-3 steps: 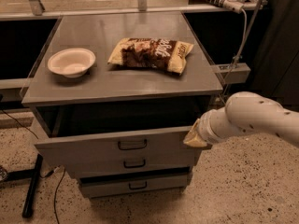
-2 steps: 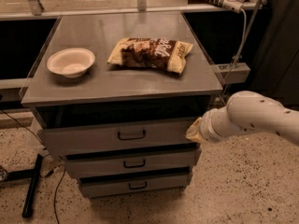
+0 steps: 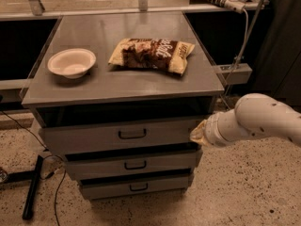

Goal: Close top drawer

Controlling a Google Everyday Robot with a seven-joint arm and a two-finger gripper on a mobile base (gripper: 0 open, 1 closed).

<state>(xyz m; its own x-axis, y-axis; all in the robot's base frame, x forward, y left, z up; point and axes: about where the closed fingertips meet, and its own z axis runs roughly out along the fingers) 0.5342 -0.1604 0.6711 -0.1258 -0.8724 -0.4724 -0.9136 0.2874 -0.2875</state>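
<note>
Speckled floor surrounds a grey cabinet (image 3: pixel 117 86) with three drawers; a white bowl (image 3: pixel 71 62) and a chip bag (image 3: pixel 151 54) sit on its top. Compared with a second ago, the top drawer (image 3: pixel 84 138) has slid well back under the top, and its front, with the black handle (image 3: pixel 132 134), now stands only slightly proud. My gripper (image 3: pixel 197 133) presses against the right end of that front. Whether it is open or closed I cannot tell; it seems to hold nothing. A dark gap shows above the front, so I judge the closing nearly finished.
</note>
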